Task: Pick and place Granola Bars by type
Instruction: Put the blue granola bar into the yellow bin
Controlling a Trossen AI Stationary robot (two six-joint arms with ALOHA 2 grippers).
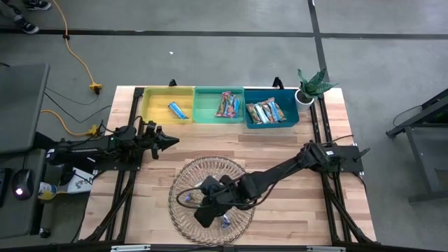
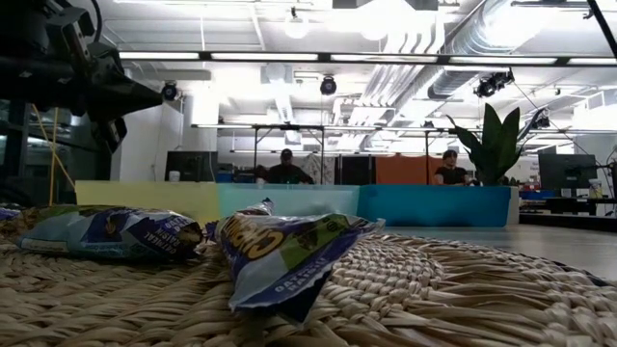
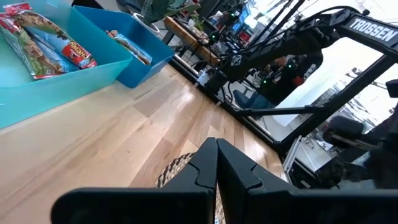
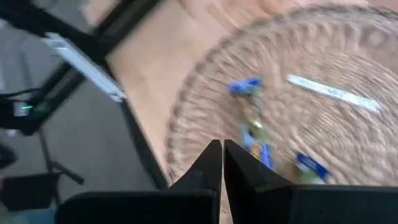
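From above, the right gripper [image 1: 207,211] hovers over the woven basket [image 1: 183,180], far nearer than the left gripper [image 1: 170,141]. At table height, Granola Bars [image 2: 289,253] lie flat on the weave. The wrist views show both jaws closed and empty; blue bars [image 4: 244,86] lie ahead, apparently crosswise.

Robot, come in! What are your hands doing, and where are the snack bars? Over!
Right gripper shut, empty, over the round basket. Left gripper shut, waiting near the yellow bin. Blue bars left in basket. Nothing blocking.
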